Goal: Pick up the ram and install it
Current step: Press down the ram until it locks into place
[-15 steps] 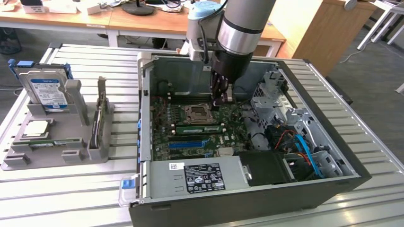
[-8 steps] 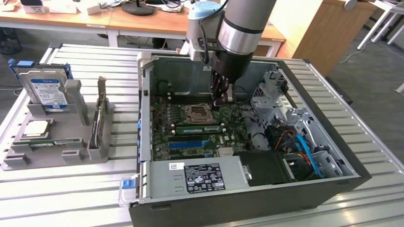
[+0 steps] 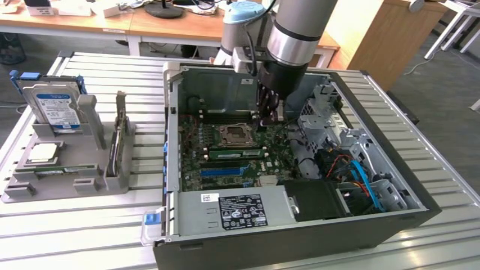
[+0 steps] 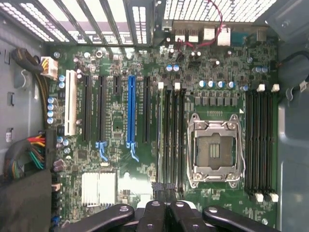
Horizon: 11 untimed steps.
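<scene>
End effector (image 4: 163, 205): closed, nothing visibly gripped, over slot ends, likely to press down
Ram (image 3: 236, 152): seated at socket's (image 3: 234, 135) 6 o'clock, exterior view
Case (image 3: 300, 247): open side up, for access

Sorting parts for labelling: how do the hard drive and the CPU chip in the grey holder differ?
The hard drive stands upright; the CPU chip lies flat. The hard drive is larger and blue-labelled; the CPU chip is small, square, silver. Both sit in the grey holder.
</scene>
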Each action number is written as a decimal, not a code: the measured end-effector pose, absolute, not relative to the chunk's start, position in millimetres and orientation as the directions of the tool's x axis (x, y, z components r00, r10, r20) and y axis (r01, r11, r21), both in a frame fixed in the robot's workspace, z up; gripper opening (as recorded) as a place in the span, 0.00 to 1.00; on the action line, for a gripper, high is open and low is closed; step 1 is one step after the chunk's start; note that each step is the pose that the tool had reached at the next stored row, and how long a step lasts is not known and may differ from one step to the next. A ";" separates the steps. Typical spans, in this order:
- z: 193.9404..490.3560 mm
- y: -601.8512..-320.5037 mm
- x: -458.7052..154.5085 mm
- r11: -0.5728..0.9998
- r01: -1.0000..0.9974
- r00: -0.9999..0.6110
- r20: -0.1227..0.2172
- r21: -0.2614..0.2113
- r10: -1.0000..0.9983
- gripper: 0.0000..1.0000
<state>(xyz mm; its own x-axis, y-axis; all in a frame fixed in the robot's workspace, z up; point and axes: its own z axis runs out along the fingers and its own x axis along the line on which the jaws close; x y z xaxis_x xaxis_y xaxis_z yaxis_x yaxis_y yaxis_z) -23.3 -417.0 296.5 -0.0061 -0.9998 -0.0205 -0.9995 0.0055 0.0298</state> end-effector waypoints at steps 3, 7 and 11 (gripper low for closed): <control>296.4 -417.0 -18.2 0.005 -1.000 -0.006 -0.020 0.030 -1.000 0.11; 296.3 -417.0 -13.6 0.005 -1.000 -0.006 -0.020 0.030 -1.000 0.11; 296.3 -417.0 -8.9 0.005 -1.000 -0.006 -0.021 0.030 -1.000 0.11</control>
